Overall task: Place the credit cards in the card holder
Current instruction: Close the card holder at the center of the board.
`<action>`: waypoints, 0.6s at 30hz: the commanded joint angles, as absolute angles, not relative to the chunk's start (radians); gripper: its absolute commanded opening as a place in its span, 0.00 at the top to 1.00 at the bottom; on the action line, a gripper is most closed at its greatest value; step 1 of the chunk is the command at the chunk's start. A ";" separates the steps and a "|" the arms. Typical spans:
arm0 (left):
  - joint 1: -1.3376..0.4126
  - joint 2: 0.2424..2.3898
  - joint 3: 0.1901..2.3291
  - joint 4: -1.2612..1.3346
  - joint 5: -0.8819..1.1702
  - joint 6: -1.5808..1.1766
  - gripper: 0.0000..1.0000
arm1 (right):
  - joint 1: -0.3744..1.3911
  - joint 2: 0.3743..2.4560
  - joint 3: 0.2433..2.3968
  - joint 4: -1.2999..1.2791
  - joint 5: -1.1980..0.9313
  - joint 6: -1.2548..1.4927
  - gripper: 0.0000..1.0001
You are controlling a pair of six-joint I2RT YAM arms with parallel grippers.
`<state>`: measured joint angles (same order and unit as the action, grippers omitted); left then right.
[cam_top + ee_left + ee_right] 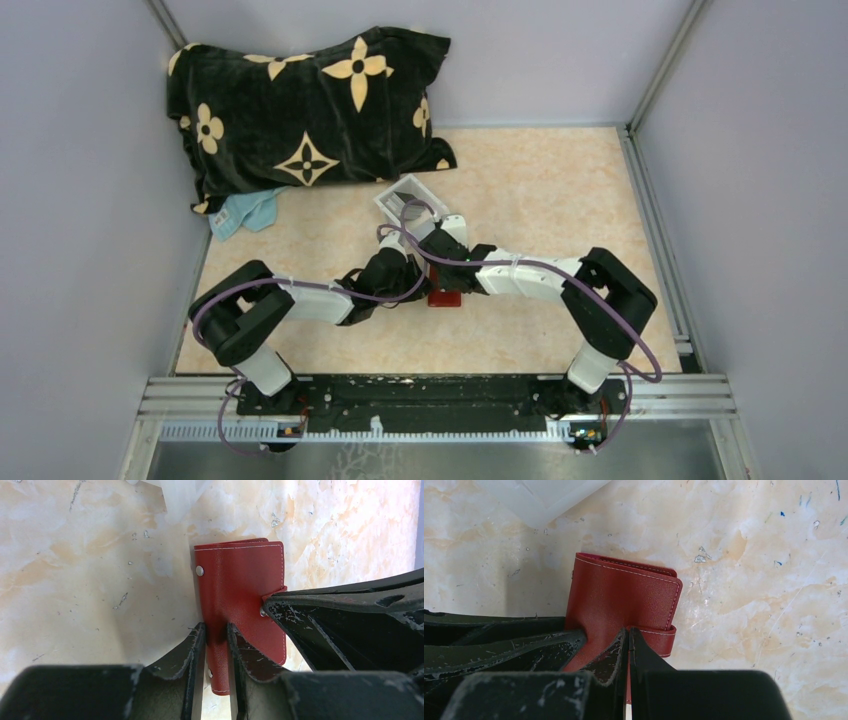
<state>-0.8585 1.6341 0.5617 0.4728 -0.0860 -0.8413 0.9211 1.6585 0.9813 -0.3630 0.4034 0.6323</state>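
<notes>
Our left gripper [216,630], jaws narrowly apart, clamps the left edge of the closed red, white-stitched rectangular card holder [240,575] at mid-table. Our right gripper [629,632], jaws pressed together, pinches its side tab. A white plastic tray [539,495] sits near its far edge; open beige marbled table [749,555] spreads rightward.

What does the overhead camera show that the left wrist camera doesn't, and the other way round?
Only the overhead view shows the black pillow with cream flower patterns, the light blue cloth beside it, and the whole left arm and right arm. Only the left wrist view shows the silver snap studs on the red stitched card holder, and the left gripper pinching its fold. Both show that holder, the white plastic tray and the beige marbled table.
</notes>
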 commanded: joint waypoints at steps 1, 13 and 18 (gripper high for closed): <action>-0.861 1.661 0.538 0.425 -0.067 -0.841 0.73 | 0.946 1.685 0.965 -0.344 0.372 0.655 1.00; -0.861 1.658 0.535 0.425 -0.067 -0.845 0.73 | 0.965 1.685 0.928 -0.335 0.381 0.684 1.00; -0.861 1.653 0.532 0.423 -0.069 -0.845 0.73 | 0.975 1.673 0.883 -0.314 0.390 0.720 1.00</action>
<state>-0.8581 1.6341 0.5606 0.4740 -0.0860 -0.8425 0.9421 1.6630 0.9424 -0.2821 0.4404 0.6666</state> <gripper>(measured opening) 0.272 0.006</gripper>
